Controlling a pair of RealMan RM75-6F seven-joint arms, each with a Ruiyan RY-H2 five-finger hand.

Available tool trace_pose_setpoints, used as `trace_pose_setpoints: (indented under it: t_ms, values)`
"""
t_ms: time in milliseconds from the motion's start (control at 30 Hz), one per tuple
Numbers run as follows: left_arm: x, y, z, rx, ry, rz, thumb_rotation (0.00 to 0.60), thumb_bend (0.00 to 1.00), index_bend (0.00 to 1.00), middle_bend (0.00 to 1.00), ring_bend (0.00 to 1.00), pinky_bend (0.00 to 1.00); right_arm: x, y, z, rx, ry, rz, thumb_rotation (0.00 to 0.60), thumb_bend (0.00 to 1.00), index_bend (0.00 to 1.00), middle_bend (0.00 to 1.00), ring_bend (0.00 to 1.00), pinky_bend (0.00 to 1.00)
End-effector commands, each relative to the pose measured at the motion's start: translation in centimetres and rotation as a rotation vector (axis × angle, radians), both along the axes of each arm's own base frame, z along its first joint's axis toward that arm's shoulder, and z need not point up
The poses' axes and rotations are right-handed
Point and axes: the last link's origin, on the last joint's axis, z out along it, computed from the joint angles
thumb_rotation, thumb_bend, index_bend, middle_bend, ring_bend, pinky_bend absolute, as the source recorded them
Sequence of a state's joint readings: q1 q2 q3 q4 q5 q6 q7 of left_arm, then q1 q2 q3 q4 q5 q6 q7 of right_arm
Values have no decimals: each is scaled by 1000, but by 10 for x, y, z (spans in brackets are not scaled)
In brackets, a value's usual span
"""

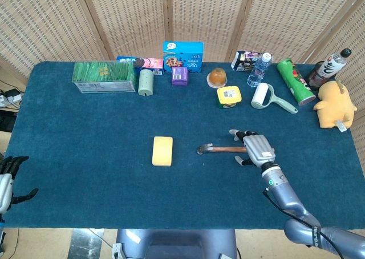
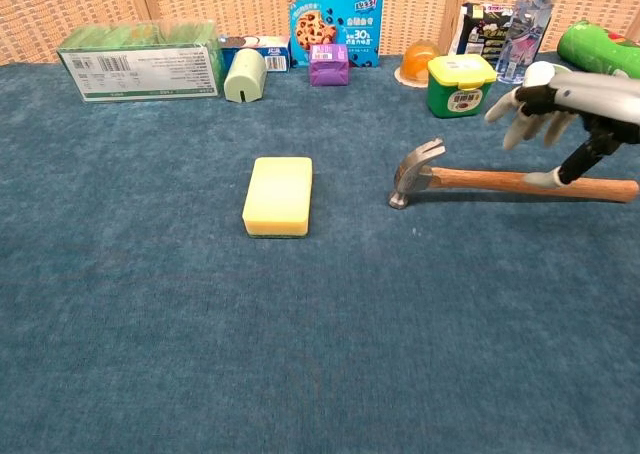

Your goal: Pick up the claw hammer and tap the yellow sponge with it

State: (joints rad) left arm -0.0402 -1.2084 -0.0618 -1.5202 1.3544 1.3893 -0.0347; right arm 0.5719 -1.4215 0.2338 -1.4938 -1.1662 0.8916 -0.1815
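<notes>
The claw hammer (image 1: 219, 149) (image 2: 470, 178) lies flat at mid-table, steel head to the left, wooden handle pointing right. A yellow sponge (image 1: 162, 150) (image 2: 279, 195) lies flat a short way left of the hammer head. My right hand (image 1: 256, 148) (image 2: 555, 109) hovers over the middle of the handle with fingers spread, holding nothing; in the chest view its thumb reaches down close to the wood. The head view hides the handle's right part under the hand. My left hand (image 1: 7, 183) rests open off the table's front left corner, away from everything.
A row of goods lines the far edge: a green box (image 1: 102, 76), a blue cookie box (image 1: 182, 55), a yellow-lidded jar (image 1: 228, 96), a lint roller (image 1: 265, 96), a green can (image 1: 295, 80), bottles and a yellow plush toy (image 1: 333, 104). Blue cloth (image 1: 85, 145) covers the table.
</notes>
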Motion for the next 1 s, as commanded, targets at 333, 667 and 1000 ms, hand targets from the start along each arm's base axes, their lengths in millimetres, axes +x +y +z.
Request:
trace_pose_setpoints:
  t_ms: [333,667,1000]
  values:
    - [-10,0,3,6,-4,23,600,201,150,161,76,93,-5,-17,-30,40,47,-45,600,342,290,364,285,303]
    - [-14,-3,7,16,-6,32,600,202,150,160,76,93,-5,-23,-45,30,49,-50,600,344,459,491,463,429]
    - [-23,-16,16,50,-7,64,600,202,151,160,76,93,14,-36,-63,-29,-31,-2,600,347,795,894,978,909]
